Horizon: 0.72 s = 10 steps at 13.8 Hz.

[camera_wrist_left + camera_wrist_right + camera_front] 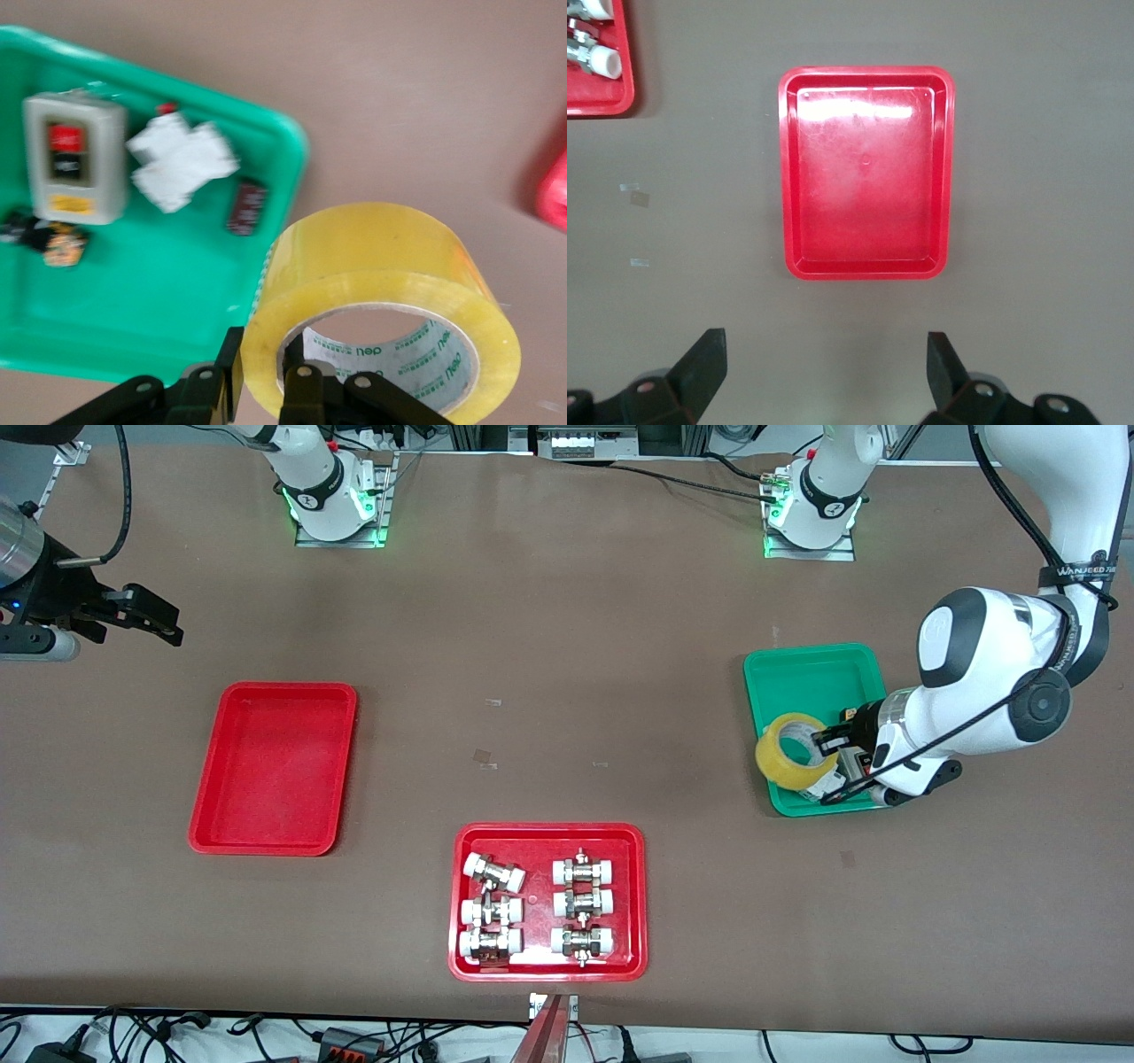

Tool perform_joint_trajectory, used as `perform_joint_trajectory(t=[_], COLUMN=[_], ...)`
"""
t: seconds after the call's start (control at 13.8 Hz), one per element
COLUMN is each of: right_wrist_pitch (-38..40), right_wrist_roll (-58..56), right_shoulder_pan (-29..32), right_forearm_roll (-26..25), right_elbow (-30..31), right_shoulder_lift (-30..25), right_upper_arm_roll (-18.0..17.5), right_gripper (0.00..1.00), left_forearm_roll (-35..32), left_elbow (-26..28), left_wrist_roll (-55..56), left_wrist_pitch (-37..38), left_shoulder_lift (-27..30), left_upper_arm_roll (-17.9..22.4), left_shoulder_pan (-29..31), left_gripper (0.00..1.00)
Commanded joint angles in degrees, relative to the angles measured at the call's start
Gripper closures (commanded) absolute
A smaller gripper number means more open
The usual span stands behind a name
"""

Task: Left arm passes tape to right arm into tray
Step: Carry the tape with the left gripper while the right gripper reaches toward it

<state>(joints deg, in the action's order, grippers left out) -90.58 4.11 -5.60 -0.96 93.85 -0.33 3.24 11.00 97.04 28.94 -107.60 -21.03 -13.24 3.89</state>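
Brown matting covers the whole table (567, 646), and the action sits at the left arm's end of it. Left gripper (831, 741) is clamped on the tape (794, 750), one finger inside the hole, the other on the outside of the wall. In the left wrist view the roll (381, 305) hangs over the lip of the green tray (159, 292), hole facing the camera, clear of the oddments lying in that tray.

Now the gap that matters. Right gripper (146, 615) waits up over bare matting at the right arm's end, fingers (700, 363) spread wide and holding nothing. Straight under its wrist camera lies the red tray (868, 173), bare inside. So tape and receiving hand are well apart, almost the full table between them, with the fittings tray (547, 901) lying between them but nearer the front camera.

The left arm is the one with the roll, and by my read it must carry it toward the middle. The hole faces roughly upward and toward the front camera, and the free side of the ring points toward the right arm, which looks like the side on offer for the handover.
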Motion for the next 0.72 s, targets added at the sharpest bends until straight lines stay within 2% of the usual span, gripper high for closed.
perform_joint_trajectory(t=[0.0, 0.22, 0.29, 0.43, 0.65], right_wrist_pitch=[0.32, 1.29, 1.46, 1.46, 1.81], right_wrist_roll=[-0.50, -0.68, -0.60, -0.60, -0.86], right_shoulder_pan=[0.94, 0.77, 0.68, 0.59, 0.59], right_forearm_roll=[-0.44, -0.18, -0.01, 0.17, 0.35], right_elbow=[0.54, 0.54, 0.54, 0.54, 0.54], right_shoulder_lift=[0.33, 0.86, 0.86, 0.86, 0.95], right_upper_arm_roll=[-0.60, -0.69, -0.69, -0.69, -0.77], right_gripper=[0.00, 0.00, 0.00, 0.00, 0.00], left_forearm_roll=[1.92, 2.88, 3.23, 4.63, 14.37], left_elbow=[-8.95, -16.68, -18.27, -18.99, -19.08], left_wrist_roll=[0.16, 1.12, 1.82, 2.26, 6.21], left_wrist_pitch=[1.43, -4.44, -6.12, -12.51, -20.78], left_shoulder_lift=[-5.15, -10.07, -11.48, -13.24, -15.26], left_upper_arm_roll=[-0.21, -0.21, -0.21, -0.91, -2.49], left_shoulder_pan=[-4.40, -14.40, -15.65, -16.81, -21.89], left_gripper=[1.00, 1.00, 1.00, 1.00, 1.00])
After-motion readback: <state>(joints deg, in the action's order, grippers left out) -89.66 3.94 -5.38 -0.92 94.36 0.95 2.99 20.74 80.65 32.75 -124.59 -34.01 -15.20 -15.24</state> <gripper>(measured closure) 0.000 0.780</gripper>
